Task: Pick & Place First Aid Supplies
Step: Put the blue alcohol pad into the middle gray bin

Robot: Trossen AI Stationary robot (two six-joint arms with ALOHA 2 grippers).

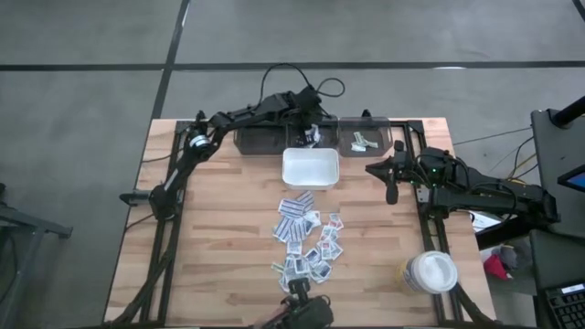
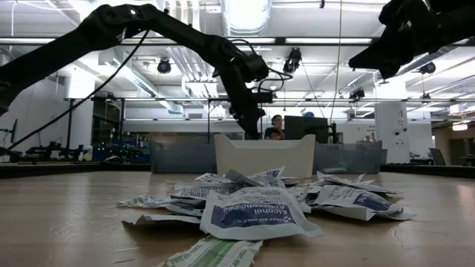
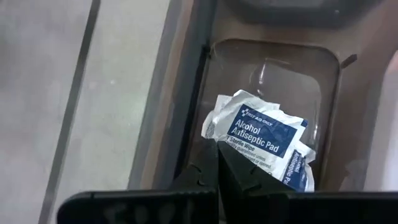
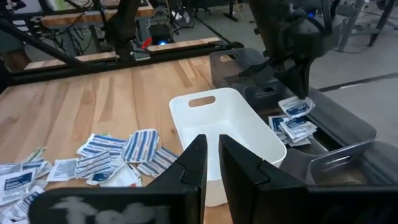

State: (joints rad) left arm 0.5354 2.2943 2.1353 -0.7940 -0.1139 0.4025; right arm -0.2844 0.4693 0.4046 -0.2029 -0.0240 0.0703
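My left gripper point(image 1: 308, 130) hovers over a grey bin point(image 1: 322, 122) at the table's far edge, shut on an alcohol pad packet point(image 3: 261, 129). More blue-printed packets point(image 4: 292, 130) lie in that bin below it. A white tray point(image 1: 311, 168) stands just in front of the bins. The other first aid supplies lie in a loose pile point(image 1: 306, 242) on the wood nearer the front edge. At the table's right, my right gripper point(image 4: 211, 146) hangs high, level and narrowly open with nothing between its fingers, pointing toward the tray. My left gripper pinches the alcohol pad packet by its edge near one corner point(image 3: 229, 144) between its two shut fingers. The fingers slant down from the near left. The packet hangs below the fingertips point(image 4: 297, 106), above the packets in the bin.
A row of grey bins point(image 1: 265, 140) runs along the far edge; the right one point(image 1: 366, 140) holds greenish packets. A round white-lidded jar point(image 1: 430, 272) stands at the front right. People sit beyond the table point(image 2: 276, 127). Bare wood point(image 1: 219, 228) lies left of the pile.
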